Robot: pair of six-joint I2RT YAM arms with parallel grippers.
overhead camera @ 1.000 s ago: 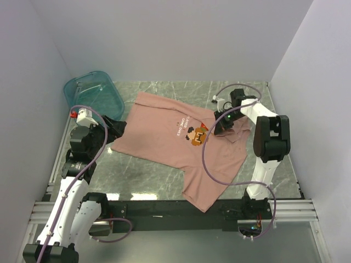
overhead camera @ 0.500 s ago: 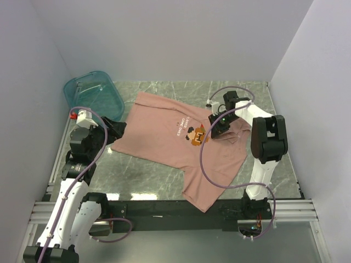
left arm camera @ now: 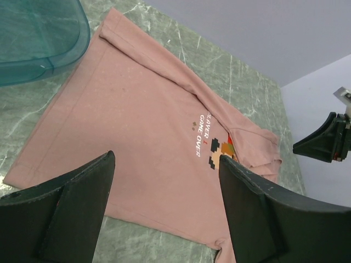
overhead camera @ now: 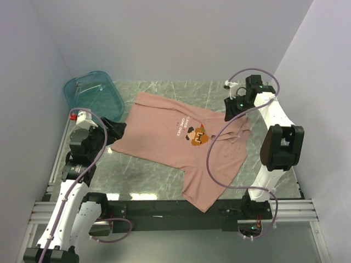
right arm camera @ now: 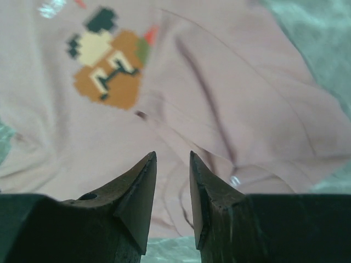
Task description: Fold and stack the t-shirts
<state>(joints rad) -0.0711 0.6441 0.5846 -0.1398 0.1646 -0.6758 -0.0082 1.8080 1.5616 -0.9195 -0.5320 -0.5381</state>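
The dusty-pink t-shirt [overhead camera: 164, 137] lies spread face up on the marble table, with its pixel-art graphic [overhead camera: 198, 137] right of centre. Its right shoulder area is creased and bunched. My left gripper [overhead camera: 118, 129] is wide open and empty at the shirt's left edge; in the left wrist view [left arm camera: 165, 159] the shirt [left arm camera: 137, 126] lies below the jaws. My right gripper [overhead camera: 229, 115] hovers above the shirt's bunched right side. In the right wrist view [right arm camera: 172, 156] its jaws stand a narrow gap apart, holding nothing, with the shirt [right arm camera: 219, 82] and graphic [right arm camera: 107, 66] below.
A translucent teal tub [overhead camera: 93, 93] stands at the back left corner, also in the left wrist view [left arm camera: 33, 38]. White walls enclose the table on three sides. The right arm's purple cable [overhead camera: 211, 159] loops over the shirt's right part.
My right gripper has risen off the shirt near the graphic and moved back and to the right. The left arm and the shirt have hardly moved.
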